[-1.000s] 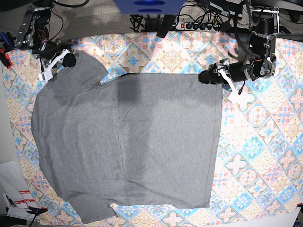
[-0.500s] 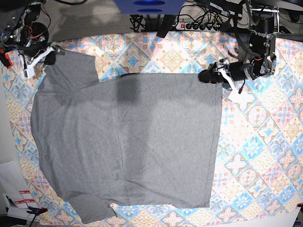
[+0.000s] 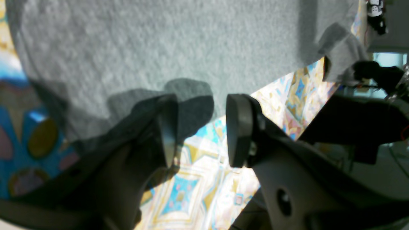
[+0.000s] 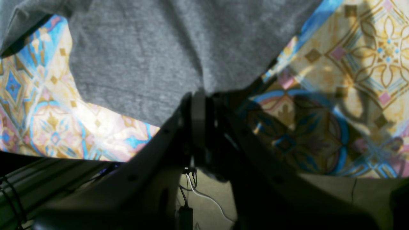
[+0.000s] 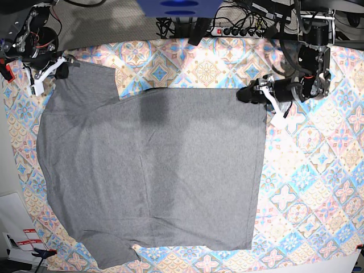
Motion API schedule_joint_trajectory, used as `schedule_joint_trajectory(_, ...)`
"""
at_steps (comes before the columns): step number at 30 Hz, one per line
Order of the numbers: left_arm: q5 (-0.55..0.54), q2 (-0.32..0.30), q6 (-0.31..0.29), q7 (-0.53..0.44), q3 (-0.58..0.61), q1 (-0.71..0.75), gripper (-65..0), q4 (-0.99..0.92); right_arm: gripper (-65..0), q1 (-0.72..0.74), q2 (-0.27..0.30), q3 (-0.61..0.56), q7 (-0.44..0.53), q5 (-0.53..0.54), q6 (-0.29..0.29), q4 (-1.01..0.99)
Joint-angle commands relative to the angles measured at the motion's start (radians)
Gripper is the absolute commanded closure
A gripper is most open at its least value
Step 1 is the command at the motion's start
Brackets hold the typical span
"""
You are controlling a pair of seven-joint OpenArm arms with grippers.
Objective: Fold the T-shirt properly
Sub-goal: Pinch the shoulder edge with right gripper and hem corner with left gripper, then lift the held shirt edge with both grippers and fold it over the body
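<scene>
A grey T-shirt [image 5: 153, 170] lies flat across a patterned cloth [image 5: 318, 187]. The right gripper [image 4: 201, 105] pinches a sleeve edge near the cloth's far corner. The left gripper [image 3: 199, 127] gapes empty at the hem corner. The fabric looks soft, light and limp; corners seem the best holds.

Even overhead light in the base view; harsh contrast and soft focus in both wrist views.
Large heather-grey knit T-shirt [image 5: 153, 170] carries a soft dark shadow band near its top edge. Wrist views: colourful tile-patterned cloth [image 3: 191, 188] glares in sunlit patches, black gripper fingers [image 3: 238, 127] blurred, underexposed, casting hard shadows.
</scene>
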Motion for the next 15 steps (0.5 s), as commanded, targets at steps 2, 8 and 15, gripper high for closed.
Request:
schedule_joint_trajectory(2, 0.001, -0.011, 0.004, -0.009, 0.022, -0.017, -24.8, 0.008, -1.1, -0.001, 0.018, 0.008, 0.011, 0.015, 0.003, 0.017)
schedule_joint_trajectory(8, -0.003, 0.012, 0.004, -0.004, 0.071, -0.029, -24.9, 0.008, -1.1, -0.001, 0.018, 0.007, 0.011, 0.015, 0.003, 0.017)
schedule_joint_trajectory(15, 0.0, 0.017, 0.004, -0.009, 0.071, 0.009, -12.0, 0.008, -1.1, -0.001, 0.018, 0.007, 0.011, 0.015, 0.003, 0.017)
